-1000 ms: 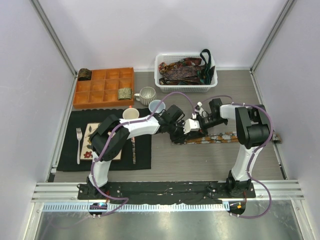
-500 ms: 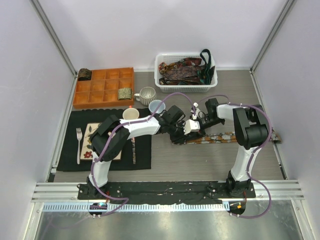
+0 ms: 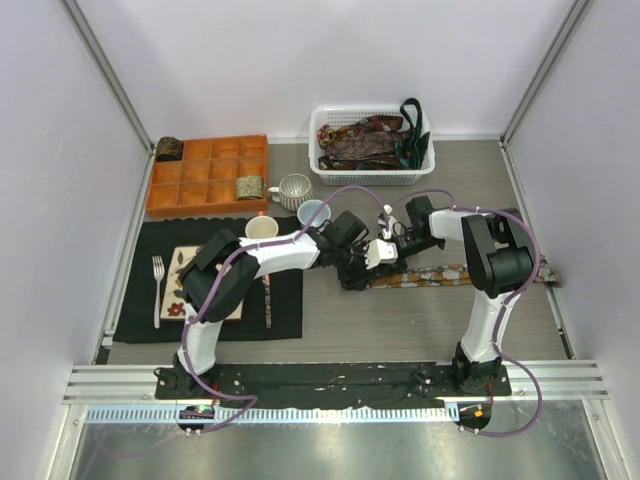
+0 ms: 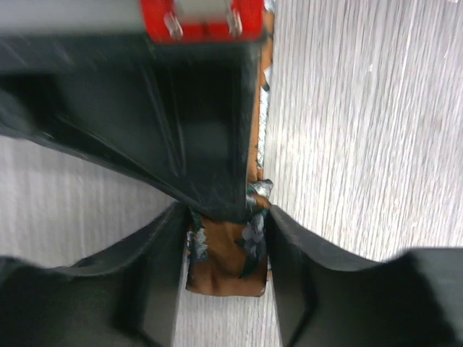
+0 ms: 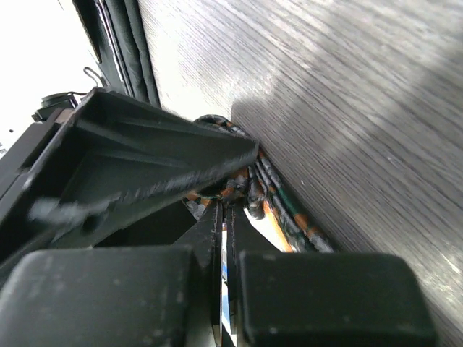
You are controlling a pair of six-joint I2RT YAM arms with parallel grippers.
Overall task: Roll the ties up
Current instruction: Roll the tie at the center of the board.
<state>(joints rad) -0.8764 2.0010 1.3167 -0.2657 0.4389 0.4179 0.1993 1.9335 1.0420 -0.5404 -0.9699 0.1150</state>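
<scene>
Tie (image 3: 432,276) end behind left claw (image 3: 354,271), right claw (image 3: 376,256)

Bright, even light from above, soft shadows. Left wrist view blurs at twelve o'clock; right wrist view glares white at ten o'clock.

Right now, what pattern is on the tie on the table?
The tie is rust-brown with pale flowers; clearest in left wrist view.

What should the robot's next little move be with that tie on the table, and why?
Probably turn the tie over at the end where both grippers meet, to start a coil: the rest lies flat and unrolled, the right gripper is shut at that end, and the left gripper straddles it.
</scene>
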